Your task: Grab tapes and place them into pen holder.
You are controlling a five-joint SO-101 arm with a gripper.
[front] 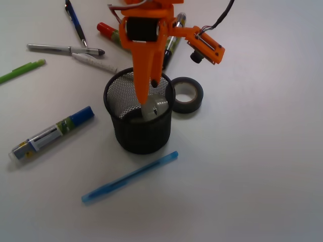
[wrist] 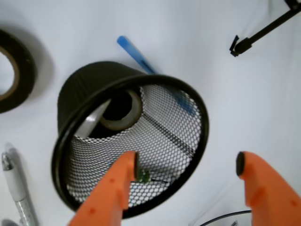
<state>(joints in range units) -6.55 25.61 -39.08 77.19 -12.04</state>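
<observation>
The pen holder point(front: 141, 136), a black wire-mesh cup, stands mid-table; the wrist view looks down into its mouth point(wrist: 160, 136). A translucent whitish tape point(front: 154, 107) lies inside it, leaning against the mesh wall point(wrist: 134, 110). A dark grey-black tape point(front: 198, 92) with a tan core lies flat on the table, touching the holder's right side; it shows at the left edge of the wrist view point(wrist: 23, 70). My orange gripper point(front: 149, 93) hangs over the holder's mouth, open point(wrist: 188, 165), with nothing between its fingers. One finger is over the mesh, the other outside the rim.
Pens lie scattered around: a light blue pen point(front: 130, 177) in front of the holder, a blue-capped marker point(front: 50, 133) at left, a green pen point(front: 20, 70), a silver pen point(front: 65, 49), a white pen point(front: 93, 61) and a red marker point(front: 108, 31) behind.
</observation>
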